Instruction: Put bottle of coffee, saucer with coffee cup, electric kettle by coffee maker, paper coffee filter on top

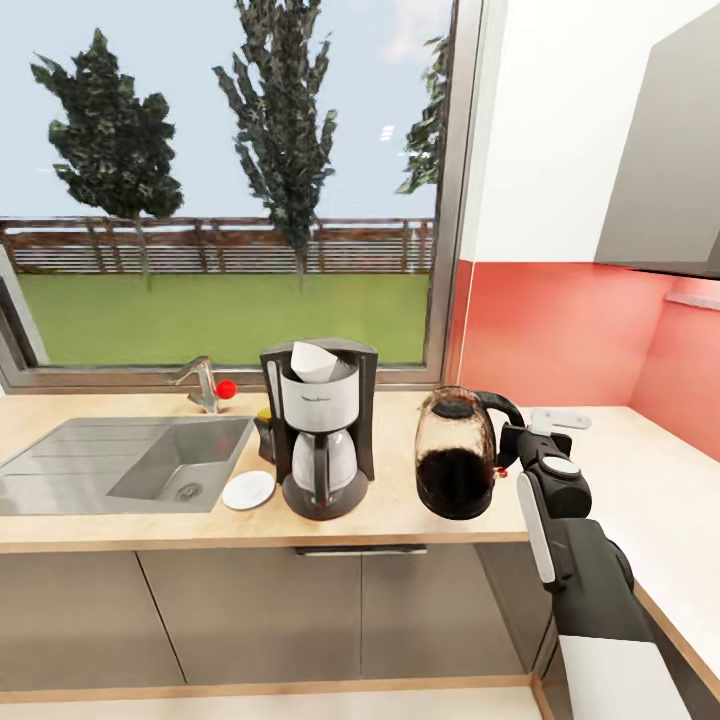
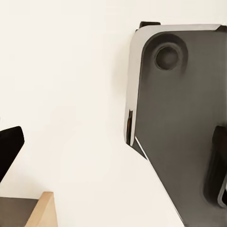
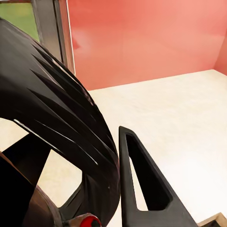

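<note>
Coffee maker (image 1: 320,432) upright on the countertop (image 1: 400,520), white filter (image 1: 315,362) on top, saucer (image 1: 248,490) at its nine o'clock, glass kettle (image 1: 458,453) at three.

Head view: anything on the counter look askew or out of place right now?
The electric kettle is tilted, held by its handle in the right gripper, apparently not set flat on the countertop. The saucer beside the coffee maker carries no cup. The filter sits on top.
</note>
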`<state>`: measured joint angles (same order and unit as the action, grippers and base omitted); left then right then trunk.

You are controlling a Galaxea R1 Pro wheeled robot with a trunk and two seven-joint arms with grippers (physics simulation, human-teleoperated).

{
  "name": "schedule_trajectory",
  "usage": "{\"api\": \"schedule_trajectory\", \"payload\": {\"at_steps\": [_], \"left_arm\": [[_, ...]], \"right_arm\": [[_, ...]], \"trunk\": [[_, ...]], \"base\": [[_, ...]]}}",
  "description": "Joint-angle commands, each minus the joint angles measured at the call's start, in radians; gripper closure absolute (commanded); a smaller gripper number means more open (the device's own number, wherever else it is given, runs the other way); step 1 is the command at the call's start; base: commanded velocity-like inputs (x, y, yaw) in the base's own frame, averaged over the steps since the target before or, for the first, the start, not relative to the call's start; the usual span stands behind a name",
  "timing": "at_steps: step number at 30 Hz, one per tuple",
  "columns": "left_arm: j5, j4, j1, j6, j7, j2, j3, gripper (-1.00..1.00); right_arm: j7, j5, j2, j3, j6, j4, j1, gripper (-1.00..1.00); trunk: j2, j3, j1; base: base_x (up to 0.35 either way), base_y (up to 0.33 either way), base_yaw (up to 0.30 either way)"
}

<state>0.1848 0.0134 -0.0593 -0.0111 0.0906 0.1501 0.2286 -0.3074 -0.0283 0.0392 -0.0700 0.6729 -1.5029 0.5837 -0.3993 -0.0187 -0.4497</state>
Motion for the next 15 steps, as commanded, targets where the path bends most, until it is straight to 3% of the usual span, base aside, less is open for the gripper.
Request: {"api": "schedule_trajectory", "payload": {"at_steps": [1, 7, 15], "left_arm": [[0.01, 0.0, 0.0, -0.001, 0.004, 0.001, 0.009, -1.0], [0.008, -0.001, 0.001, -0.002, 0.003, 0.002, 0.011, -1.0], [0.009, -0.004, 0.002, -0.003, 0.004, 0.005, 0.009, -1.0]], "right_arm": [[0.001, -0.004, 0.001, 0.0, 0.005, -0.001, 0.001, 1.0], [0.004, -0.002, 0.001, 0.0, 0.004, 0.006, -0.001, 1.0], [0.007, -0.001, 0.001, 0.001, 0.002, 0.086, -0.001, 1.0]], "trunk": [[-0.001, 0.0, 0.0], [-0.001, 0.0, 0.0], [-0.001, 0.0, 0.0]], "base": [[0.018, 0.0, 0.0], [0.072, 0.001, 0.0], [0.297, 0.081, 0.0]]}}
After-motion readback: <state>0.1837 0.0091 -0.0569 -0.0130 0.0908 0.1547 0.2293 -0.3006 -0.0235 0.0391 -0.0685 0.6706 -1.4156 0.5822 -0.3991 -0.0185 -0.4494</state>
